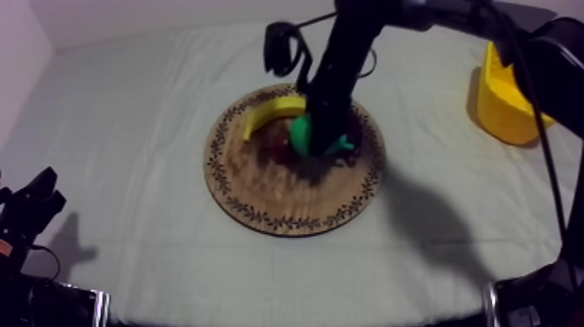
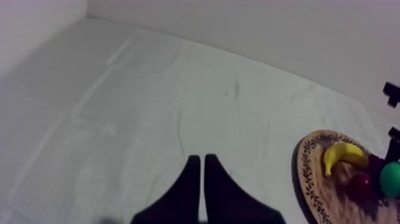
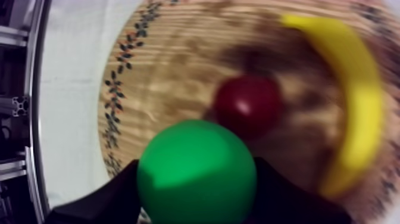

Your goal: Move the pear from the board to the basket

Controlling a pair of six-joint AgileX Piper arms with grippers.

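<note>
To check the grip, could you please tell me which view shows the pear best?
The right wrist view: the pear sits large between the jaws. The top view shows it small, partly hidden; the left wrist view, small and far off.

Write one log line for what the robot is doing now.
right pincer: shut on pear, over board | left pincer: shut, over cloth | basket: pear not in yet

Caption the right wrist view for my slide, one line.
Right gripper shut on the pear at the wooden board, beside a small red fruit and a banana.
</note>
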